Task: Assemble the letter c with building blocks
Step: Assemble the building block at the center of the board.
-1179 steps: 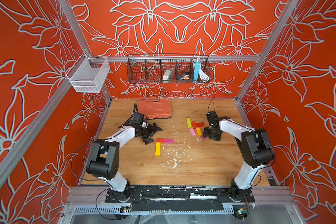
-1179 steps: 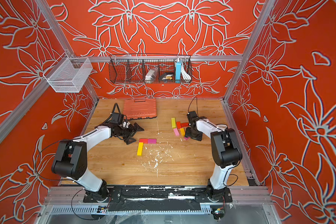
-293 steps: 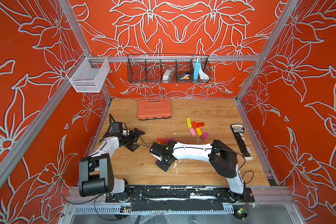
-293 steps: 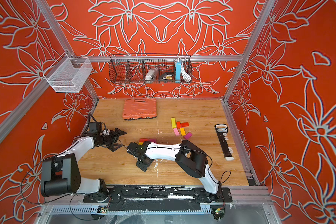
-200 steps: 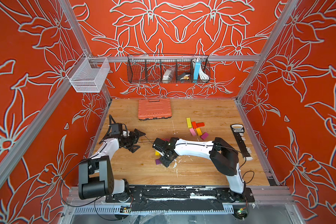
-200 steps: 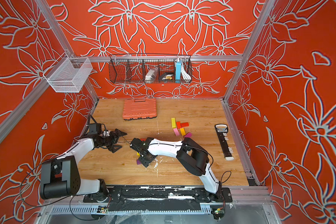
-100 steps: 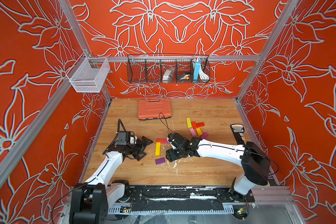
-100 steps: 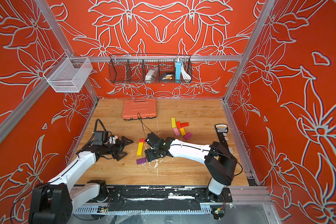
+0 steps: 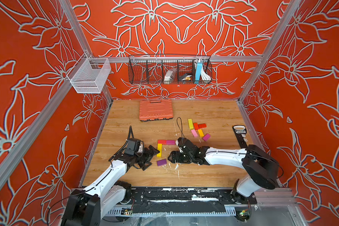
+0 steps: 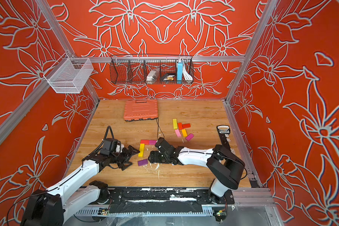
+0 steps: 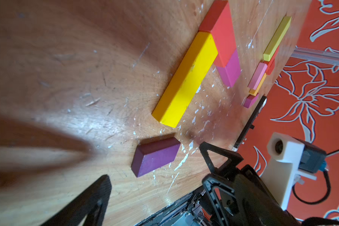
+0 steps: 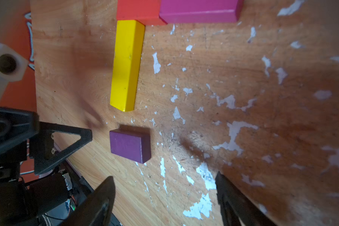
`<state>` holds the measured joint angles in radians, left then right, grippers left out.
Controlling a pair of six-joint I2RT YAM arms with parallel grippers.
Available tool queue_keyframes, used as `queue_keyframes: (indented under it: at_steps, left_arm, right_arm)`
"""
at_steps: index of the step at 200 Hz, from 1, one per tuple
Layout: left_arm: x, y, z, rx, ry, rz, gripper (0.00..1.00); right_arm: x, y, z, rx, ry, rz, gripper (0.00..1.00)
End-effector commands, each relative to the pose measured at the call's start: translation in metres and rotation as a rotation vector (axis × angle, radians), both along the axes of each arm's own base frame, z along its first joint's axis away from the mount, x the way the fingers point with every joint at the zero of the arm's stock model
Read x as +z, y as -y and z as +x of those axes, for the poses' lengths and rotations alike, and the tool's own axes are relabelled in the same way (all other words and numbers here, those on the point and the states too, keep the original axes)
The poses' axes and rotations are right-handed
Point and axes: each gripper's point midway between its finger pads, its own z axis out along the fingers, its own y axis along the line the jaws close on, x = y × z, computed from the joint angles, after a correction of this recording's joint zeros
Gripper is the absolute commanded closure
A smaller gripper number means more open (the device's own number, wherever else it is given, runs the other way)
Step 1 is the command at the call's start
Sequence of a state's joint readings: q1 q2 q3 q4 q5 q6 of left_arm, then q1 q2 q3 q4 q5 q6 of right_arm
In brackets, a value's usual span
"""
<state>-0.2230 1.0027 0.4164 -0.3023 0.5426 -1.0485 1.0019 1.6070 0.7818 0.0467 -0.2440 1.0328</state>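
As the right pincer (image 9: 171,157) retreats, the purple block (image 9: 161,162) lies free.

I am finding nothing here that I can read for certain. The black bar-shaped tool (image 9: 242,140) lying near the right wall is carrying a pale label (image 9: 239,131) at its far end, in both top views, but its lettering is showing too small and blurred to make out.

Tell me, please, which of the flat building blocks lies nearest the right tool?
The small dark purple rectangular block, lying alone past the long yellow block's near end; the others sit farther away.
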Motion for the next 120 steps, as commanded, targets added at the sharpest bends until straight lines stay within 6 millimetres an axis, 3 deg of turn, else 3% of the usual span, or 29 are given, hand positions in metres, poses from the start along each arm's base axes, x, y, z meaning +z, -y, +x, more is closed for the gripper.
queue_keyframes:
  at_steps: [1,66,120]
  left_arm:
    - [-0.002,0.004,0.007,0.013,0.009,0.007,0.02]
    - [-0.004,0.013,0.010,0.012,0.010,-0.018,0.01]
    - [0.007,-0.001,0.018,0.012,0.048,0.089,0.01]
  right_arm:
    - [0.017,-0.019,0.009,-0.059,-0.007,0.142,0.18]
    - [0.005,-0.021,0.005,-0.083,-0.037,0.136,0.24]
    - [0.001,0.008,-0.005,0.014,0.036,-0.195,0.28]
